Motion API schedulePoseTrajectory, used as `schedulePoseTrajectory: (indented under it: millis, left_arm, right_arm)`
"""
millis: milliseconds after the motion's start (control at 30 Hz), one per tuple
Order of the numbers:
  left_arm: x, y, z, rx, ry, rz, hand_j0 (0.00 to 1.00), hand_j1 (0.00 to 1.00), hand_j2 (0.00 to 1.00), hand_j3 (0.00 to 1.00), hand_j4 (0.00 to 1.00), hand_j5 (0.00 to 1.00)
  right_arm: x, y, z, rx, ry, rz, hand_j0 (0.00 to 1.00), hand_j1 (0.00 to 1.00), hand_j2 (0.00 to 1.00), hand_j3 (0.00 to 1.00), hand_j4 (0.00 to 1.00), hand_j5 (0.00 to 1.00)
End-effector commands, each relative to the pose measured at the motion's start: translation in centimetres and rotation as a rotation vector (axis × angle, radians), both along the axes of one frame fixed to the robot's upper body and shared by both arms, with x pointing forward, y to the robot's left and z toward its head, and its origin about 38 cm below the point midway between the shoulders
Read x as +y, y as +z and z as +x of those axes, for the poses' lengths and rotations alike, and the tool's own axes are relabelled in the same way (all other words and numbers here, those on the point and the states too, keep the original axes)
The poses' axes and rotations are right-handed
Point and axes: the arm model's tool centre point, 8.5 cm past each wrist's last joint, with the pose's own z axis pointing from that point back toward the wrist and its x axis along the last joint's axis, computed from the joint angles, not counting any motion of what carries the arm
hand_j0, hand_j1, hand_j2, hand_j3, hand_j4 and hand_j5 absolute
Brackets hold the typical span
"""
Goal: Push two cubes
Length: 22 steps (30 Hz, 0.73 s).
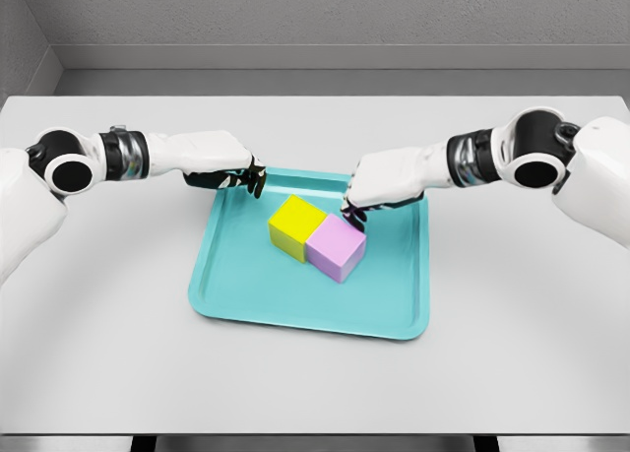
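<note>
A yellow cube (296, 226) and a pink cube (337, 247) sit touching, mid-tray (236, 294) on the tabletop (118, 363). The right hand (379, 188) has curled fingers beside the pink cube, holding nothing. The left hand (224, 172), fingers curled and empty, hovers over the tray's far-left corner.

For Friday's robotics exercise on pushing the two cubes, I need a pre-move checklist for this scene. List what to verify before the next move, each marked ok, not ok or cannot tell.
1. Both cubes on the teal tray: ok.
2. Yellow cube and pink cube side by side, touching: ok.
3. Right hand at the pink cube's far upper edge: ok; actual contact: cannot tell.
4. Left hand apart from the yellow cube, over the tray's far left corner: ok.
5. Left hand holding nothing: ok.
6. Bare tray floor in front of the cubes: ok.
</note>
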Motion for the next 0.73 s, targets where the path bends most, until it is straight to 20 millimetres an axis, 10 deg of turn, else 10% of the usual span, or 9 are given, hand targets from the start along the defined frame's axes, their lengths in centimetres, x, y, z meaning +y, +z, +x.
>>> schedulePoseTrajectory:
  millis: [0, 133, 233, 267, 333, 400, 500, 567, 700]
  left_arm:
    - [1.0, 0.6, 0.1, -0.005, 0.021, -0.008, 0.40, 0.40, 0.40, 0.40, 0.40, 0.40]
    - [11.1, 4.9, -0.1, -0.048, 0.202, -0.045, 0.44, 0.44, 0.44, 0.44, 0.44, 0.44]
    - [12.7, 4.6, 0.3, -0.024, 0.256, -0.081, 1.00, 1.00, 1.00, 1.00, 1.00, 1.00]
    - [14.2, 4.2, 0.3, -0.006, 0.297, -0.075, 1.00, 1.00, 1.00, 1.00, 1.00, 1.00]
    - [15.9, 2.6, 0.7, 0.053, 0.366, -0.123, 1.00, 1.00, 1.00, 1.00, 1.00, 1.00]
    - [16.9, 2.0, 0.7, 0.073, 0.399, -0.130, 1.00, 1.00, 1.00, 1.00, 1.00, 1.00]
    - [16.6, 1.9, 0.8, 0.074, 0.394, -0.134, 1.00, 1.00, 1.00, 1.00, 1.00, 1.00]
    - [16.6, 1.9, 0.8, 0.074, 0.394, -0.134, 1.00, 1.00, 1.00, 1.00, 1.00, 1.00]
    - [16.6, 1.9, 0.8, 0.075, 0.395, -0.134, 1.00, 1.00, 1.00, 1.00, 1.00, 1.00]
  right_arm:
    - [0.1, -0.1, -0.2, 0.004, 0.004, 0.001, 0.40, 0.40, 0.40, 0.40, 0.40, 0.40]
    - [0.0, 0.2, 0.1, 0.000, -0.003, 0.003, 0.41, 0.41, 0.41, 0.41, 0.41, 0.41]
    - [-1.6, 2.3, 2.0, -0.041, -0.076, 0.044, 0.54, 0.54, 0.54, 0.54, 0.54, 0.54]
    - [-2.3, 4.0, 2.7, -0.071, -0.108, 0.082, 0.65, 0.65, 0.65, 0.65, 0.65, 0.65]
    - [-6.8, 8.5, 3.9, -0.161, -0.220, 0.160, 1.00, 1.00, 1.00, 1.00, 1.00, 1.00]
    - [-15.1, 11.9, 3.7, -0.223, -0.396, 0.207, 1.00, 1.00, 1.00, 1.00, 1.00, 1.00]
    - [-23.4, 8.1, 1.7, -0.026, -0.589, 0.296, 1.00, 1.00, 1.00, 1.00, 1.00, 1.00]
    - [-22.4, 4.4, 1.2, 0.057, -0.568, 0.222, 1.00, 1.00, 1.00, 1.00, 1.00, 1.00]
    - [-21.9, 3.7, 1.0, 0.075, -0.553, 0.199, 1.00, 1.00, 1.00, 1.00, 1.00, 1.00]
